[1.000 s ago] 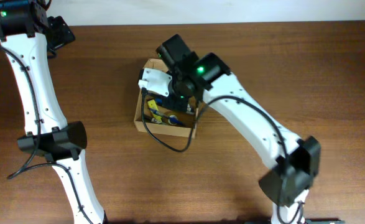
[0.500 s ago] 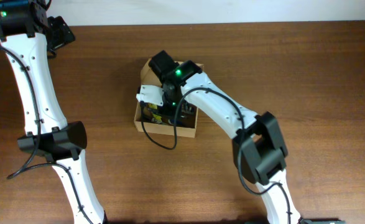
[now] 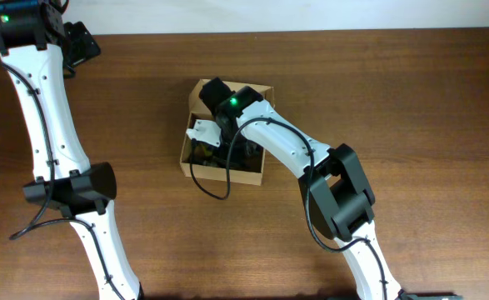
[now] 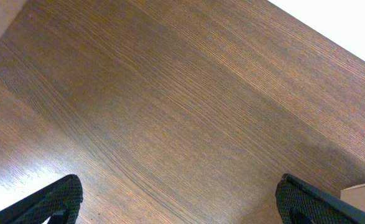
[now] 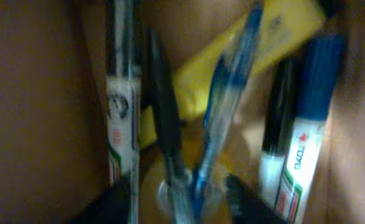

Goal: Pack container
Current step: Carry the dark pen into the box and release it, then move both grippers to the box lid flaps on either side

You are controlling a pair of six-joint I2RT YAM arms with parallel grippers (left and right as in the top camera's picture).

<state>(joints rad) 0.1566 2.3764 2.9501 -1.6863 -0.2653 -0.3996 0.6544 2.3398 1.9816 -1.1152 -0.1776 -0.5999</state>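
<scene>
The container is an open tan cardboard box in the middle of the table in the overhead view. My right gripper reaches down inside it. In the right wrist view my right gripper is blurred, its dark fingers apart on either side of a black pen and a clear blue pen. Three white markers and a yellow item also lie in the box. My left gripper is open and empty at the far left; it also shows over bare wood in the left wrist view.
A pale corner of the box shows at the right edge of the left wrist view. The brown wooden table ends at a white strip along the far edge. The right arm's cable loops over the box's front wall.
My right arm has lowered its gripper straight down into the box. The left arm has not moved.
</scene>
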